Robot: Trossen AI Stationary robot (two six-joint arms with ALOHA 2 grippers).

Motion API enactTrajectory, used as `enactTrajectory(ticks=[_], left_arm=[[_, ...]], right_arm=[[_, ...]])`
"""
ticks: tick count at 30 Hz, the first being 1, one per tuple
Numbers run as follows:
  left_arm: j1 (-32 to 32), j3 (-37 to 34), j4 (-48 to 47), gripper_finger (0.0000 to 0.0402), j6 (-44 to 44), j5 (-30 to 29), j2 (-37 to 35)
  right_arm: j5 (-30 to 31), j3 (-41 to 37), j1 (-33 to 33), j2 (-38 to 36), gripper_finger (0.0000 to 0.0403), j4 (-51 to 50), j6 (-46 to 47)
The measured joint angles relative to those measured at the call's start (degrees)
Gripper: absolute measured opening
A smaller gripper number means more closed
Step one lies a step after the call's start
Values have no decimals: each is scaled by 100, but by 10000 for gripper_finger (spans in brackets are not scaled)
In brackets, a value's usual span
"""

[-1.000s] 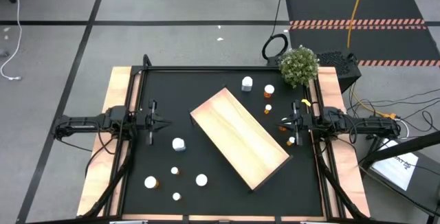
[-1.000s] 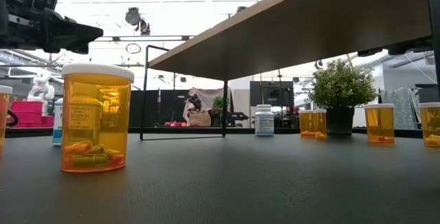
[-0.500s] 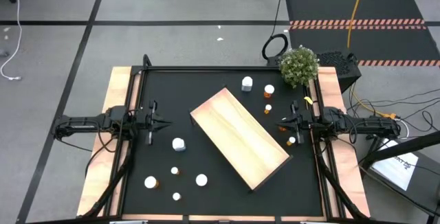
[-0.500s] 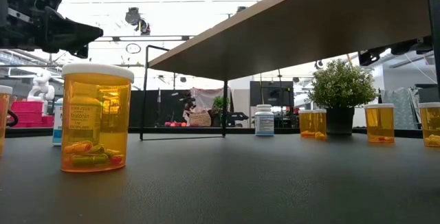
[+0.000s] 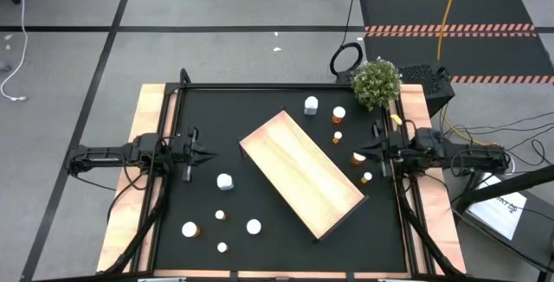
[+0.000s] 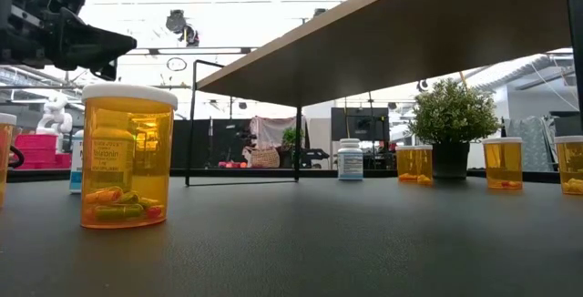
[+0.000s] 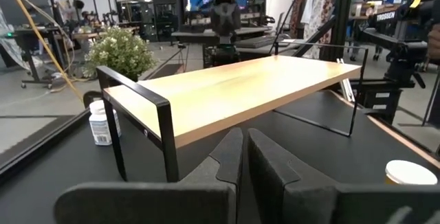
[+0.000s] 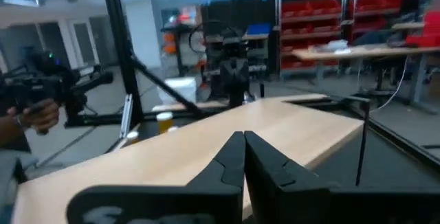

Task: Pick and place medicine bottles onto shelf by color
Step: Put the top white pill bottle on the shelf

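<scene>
The shelf (image 5: 301,174), a pale wood board on thin black legs (image 7: 165,138), stands slantwise in the middle of the black mat. Several medicine bottles stand around it. White ones (image 5: 310,105) and orange ones (image 5: 358,157) are at the far right. More bottles (image 5: 225,181) are at the near left, and one large orange bottle (image 6: 127,156) stands close in the low view. My left gripper (image 5: 208,154) hovers shut at the mat's left edge, pointing level at the shelf (image 7: 234,90). My right gripper (image 5: 363,150) is shut at the right edge, above the height of the shelf top (image 8: 206,148).
A potted plant (image 5: 376,83) stands at the far right corner. A black frame rail (image 5: 286,86) runs round the mat. A white bottle (image 7: 100,122) stands beside the shelf's leg. A person's hand (image 8: 34,117) shows beyond the table in the right wrist view.
My right gripper has risen, going out of sight behind the shelf in the low view, and has rolled a little about its own axis while staying shut. An orange bottle beneath it now shows uncovered in the high view. No bottle and not the shelf has moved.
</scene>
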Motion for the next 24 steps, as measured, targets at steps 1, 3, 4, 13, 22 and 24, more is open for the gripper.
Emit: enactTrajectory(ticks=[1, 3, 4, 13, 22, 24], left_arm=[[0, 0, 4, 26, -10, 2, 6], [0, 0, -8, 26, -5, 2, 10], [0, 0, -7, 26, 4, 2, 10], [2, -1, -22, 26, 25, 2, 10], [2, -2, -24, 26, 34, 2, 10], [2, -1, -26, 26, 48, 2, 10]], right_arm=[[-99, 217, 1, 124, 0, -101, -45], [-160, 694, 4, 385, 0, -176, -74], [-152, 945, 4, 514, 0, -291, -80], [-130, 3130, 2, 1998, 0, -1714, -238], [37, 4910, 2, 3361, 0, -2775, -140], [35, 5194, 2, 3591, 0, -2900, -130]])
